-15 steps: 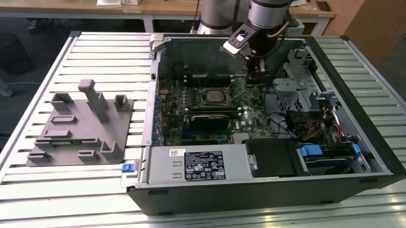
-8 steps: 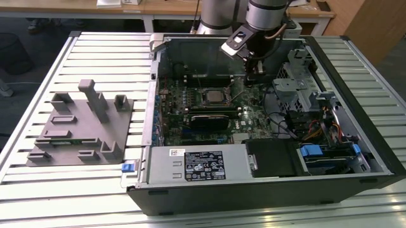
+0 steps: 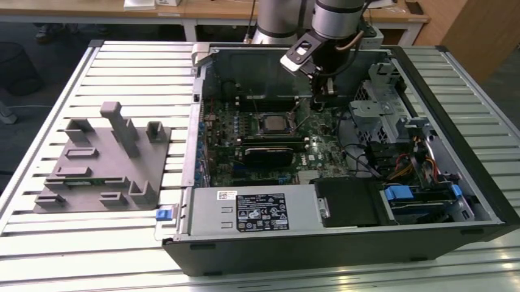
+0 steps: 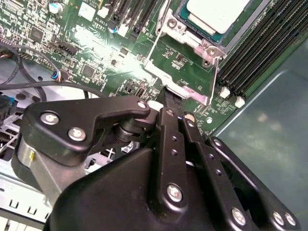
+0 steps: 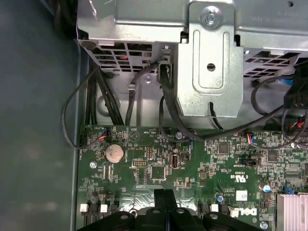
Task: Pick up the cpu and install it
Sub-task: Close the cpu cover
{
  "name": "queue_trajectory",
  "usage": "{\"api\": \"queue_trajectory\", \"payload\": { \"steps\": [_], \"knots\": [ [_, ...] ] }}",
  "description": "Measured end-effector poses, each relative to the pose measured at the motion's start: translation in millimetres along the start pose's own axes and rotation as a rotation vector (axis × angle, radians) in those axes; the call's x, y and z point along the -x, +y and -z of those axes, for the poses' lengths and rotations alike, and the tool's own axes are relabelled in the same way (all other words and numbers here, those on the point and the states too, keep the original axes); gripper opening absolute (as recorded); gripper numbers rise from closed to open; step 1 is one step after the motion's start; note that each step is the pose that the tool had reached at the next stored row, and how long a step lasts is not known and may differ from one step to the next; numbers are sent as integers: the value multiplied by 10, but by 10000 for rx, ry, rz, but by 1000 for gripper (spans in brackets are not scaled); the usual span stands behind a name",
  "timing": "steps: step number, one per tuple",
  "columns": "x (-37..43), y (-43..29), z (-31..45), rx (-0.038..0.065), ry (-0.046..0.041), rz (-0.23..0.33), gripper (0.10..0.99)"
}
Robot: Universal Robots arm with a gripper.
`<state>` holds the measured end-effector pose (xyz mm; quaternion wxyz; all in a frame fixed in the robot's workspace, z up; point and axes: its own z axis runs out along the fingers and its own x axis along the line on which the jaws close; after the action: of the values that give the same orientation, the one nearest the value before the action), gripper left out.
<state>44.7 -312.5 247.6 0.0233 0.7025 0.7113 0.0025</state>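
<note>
The cpu [image 3: 272,123] lies with its pale silvery top up in the black socket on the green motherboard, inside the open computer case. In the second wrist view the cpu [image 4: 216,12] sits inside the socket's metal frame [image 4: 185,36]. My gripper [image 3: 325,100] hangs over the board just beyond the socket, on the exterior view's right of it. Its black fingers [image 4: 172,103] are pressed together with nothing between them, the tips close to the frame's metal tab [image 4: 185,91]. The first wrist view shows the gripper [image 5: 165,197] shut above the board.
A grey plastic holder [image 3: 101,164] stands on the slatted table at the exterior view's left. A grey box with a white label [image 3: 252,210] fills the case's near side. A metal drive cage [image 5: 207,57] and cables [image 5: 96,106] flank the board, with memory slots [image 4: 255,53] beside the socket.
</note>
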Motion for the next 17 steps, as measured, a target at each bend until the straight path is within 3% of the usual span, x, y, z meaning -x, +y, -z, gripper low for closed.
{"api": "queue_trajectory", "payload": {
  "steps": [17],
  "knots": [
    [-1,-75,-7,1,1,0,106]
  ]
}}
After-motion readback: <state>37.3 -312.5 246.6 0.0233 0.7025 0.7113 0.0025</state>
